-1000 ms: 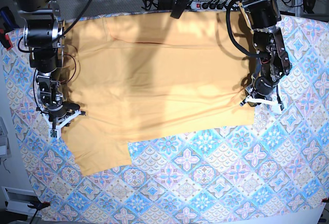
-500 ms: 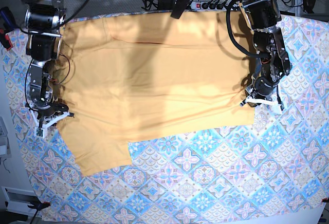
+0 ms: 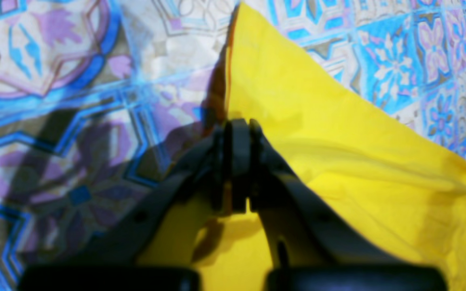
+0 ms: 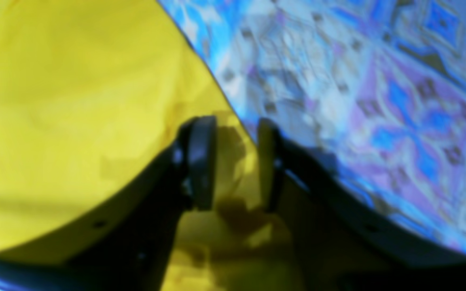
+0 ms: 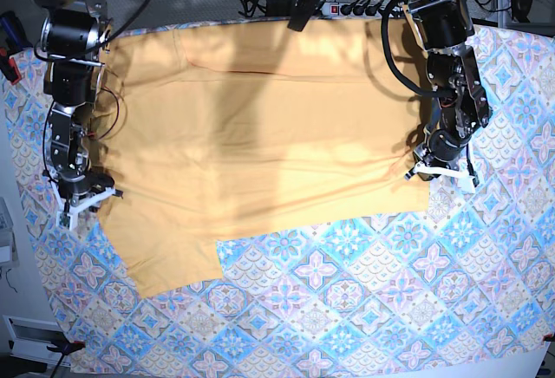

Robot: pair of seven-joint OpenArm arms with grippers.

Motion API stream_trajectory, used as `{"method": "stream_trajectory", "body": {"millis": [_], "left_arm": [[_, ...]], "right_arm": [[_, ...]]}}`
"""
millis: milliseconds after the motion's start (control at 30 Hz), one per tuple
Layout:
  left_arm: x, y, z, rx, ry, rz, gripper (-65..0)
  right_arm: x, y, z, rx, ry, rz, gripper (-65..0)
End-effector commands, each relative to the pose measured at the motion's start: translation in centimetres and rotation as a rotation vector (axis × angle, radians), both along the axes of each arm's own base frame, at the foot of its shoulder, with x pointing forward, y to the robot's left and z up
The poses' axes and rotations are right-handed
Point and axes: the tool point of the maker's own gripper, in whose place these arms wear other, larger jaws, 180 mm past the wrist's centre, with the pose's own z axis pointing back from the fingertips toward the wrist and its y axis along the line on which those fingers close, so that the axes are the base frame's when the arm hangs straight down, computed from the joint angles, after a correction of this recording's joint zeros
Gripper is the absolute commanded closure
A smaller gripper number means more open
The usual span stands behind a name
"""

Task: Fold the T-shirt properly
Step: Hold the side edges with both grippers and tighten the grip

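The tabletop is covered by a blue-and-pink patterned tablecloth (image 5: 364, 309). The T-shirt (image 5: 260, 135) is spread flat on its far half, with one sleeve (image 5: 169, 261) reaching toward the near edge. At the shirt's edge, on the right of the base view, the left pincer (image 3: 237, 161) is seen with its jaws pressed together on a fold of the yellow cloth. On the opposite edge, the right pincer (image 4: 235, 161) is held with its jaws partly apart; the shirt's border lies under the gap and is not gripped.
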Motion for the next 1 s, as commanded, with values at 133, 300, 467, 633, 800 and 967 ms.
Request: {"method": "stream_trajectory", "body": {"millis": [133, 300, 467, 633, 800, 967], "left_arm": [[1.2, 0.5, 1.4, 0.014, -0.049, 0.002, 0.0], [1.2, 0.5, 1.4, 0.014, -0.049, 0.002, 0.0], [1.2, 0.5, 1.4, 0.014, -0.049, 0.002, 0.0], [1.2, 0.5, 1.4, 0.014, -0.049, 0.002, 0.0], [1.2, 0.5, 1.4, 0.014, -0.049, 0.002, 0.0], [1.2, 0.4, 1.4, 0.013, -0.049, 0.002, 0.0]], "right_arm": [[2.0, -1.2, 1.3, -0.013, -0.115, -0.034, -21.4], [2.7, 0.3, 0.4, -0.062, -0.051, 0.057, -28.9], [2.8, 0.4, 0.5, -0.081, -0.075, 0.065, -41.3], [2.3, 0.3, -0.2, -0.084, -0.051, 0.062, -42.2], [1.4, 0.6, -1.3, -0.062, -0.021, 0.069, -41.5], [1.6, 2.8, -1.6, 0.021, -0.028, 0.158, -27.0]]}}
